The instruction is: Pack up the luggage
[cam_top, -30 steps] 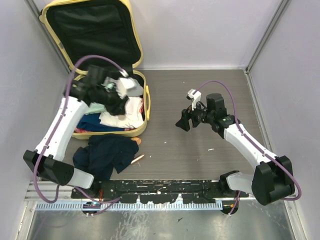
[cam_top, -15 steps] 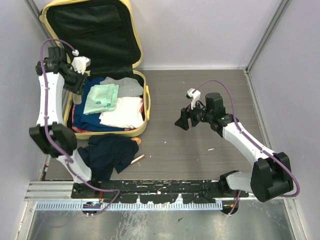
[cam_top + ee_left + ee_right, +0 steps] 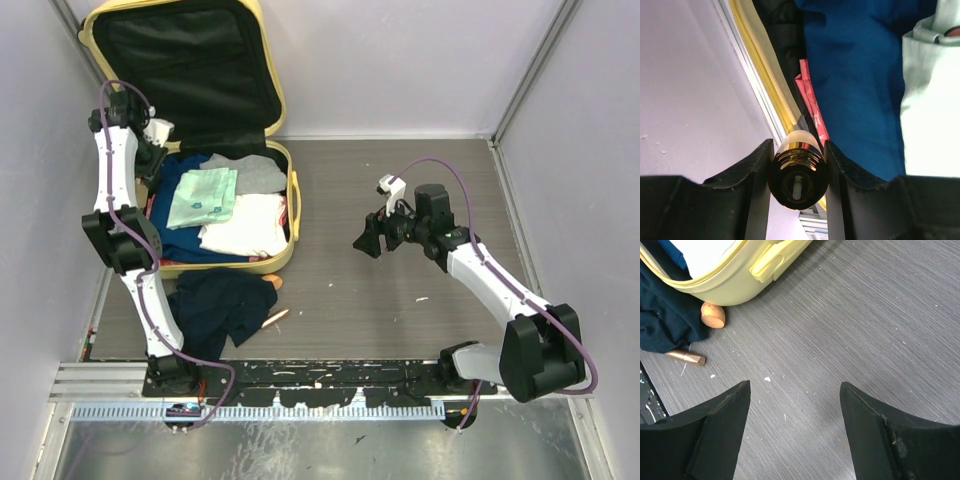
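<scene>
left jaws clamped on a gold tube (image 3: 798, 172) over the left rim of the open luggage (image 3: 230, 268) at far left should shift inward above the clothes (image 3: 240, 225) before releasing; right jaws hang apart.

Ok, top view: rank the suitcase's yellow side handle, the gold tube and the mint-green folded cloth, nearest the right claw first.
1. Yellow side handle, on the pale-yellow suitcase wall facing the right claw.
2. Gold tube, nearer the arm bases.
3. Mint-green folded cloth, inside the suitcase.
</scene>
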Tool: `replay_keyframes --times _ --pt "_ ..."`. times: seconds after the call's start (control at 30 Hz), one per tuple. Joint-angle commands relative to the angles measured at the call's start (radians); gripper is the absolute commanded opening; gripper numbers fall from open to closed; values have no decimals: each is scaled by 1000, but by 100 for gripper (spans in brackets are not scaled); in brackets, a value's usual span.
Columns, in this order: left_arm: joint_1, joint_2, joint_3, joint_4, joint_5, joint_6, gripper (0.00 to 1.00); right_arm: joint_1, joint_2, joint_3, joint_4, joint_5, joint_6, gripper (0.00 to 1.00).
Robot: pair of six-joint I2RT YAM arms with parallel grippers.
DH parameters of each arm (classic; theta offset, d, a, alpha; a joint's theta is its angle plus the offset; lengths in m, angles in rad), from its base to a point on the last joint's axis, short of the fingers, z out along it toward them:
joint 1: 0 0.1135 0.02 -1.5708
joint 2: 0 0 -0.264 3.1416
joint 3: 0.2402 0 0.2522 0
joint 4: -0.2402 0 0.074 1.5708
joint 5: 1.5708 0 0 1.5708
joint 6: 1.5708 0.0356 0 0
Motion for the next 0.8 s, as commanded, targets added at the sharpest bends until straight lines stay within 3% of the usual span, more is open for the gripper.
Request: replay_keyframes --times 0.0,0.1,0.23,0.4,0.63,0.77 --pt "4 70 93 -10 15 0 29 -7 9 54 22 -5 8 77" --pt "3 102 123 2 53 -2 40 -8 18 57 25 -9 11 77" --pt "3 100 126 29 69 -13 69 -9 24 61 25 -9 14 78" --pt "6 44 120 34 115 -25 83 -9 28 65 35 -9 20 79" --pt "4 -178 4 82 286 -48 84 -8 22 55 53 -27 32 79" --pt "-3 -343 -135 98 478 14 80 -9 9 51 48 -26 28 79"
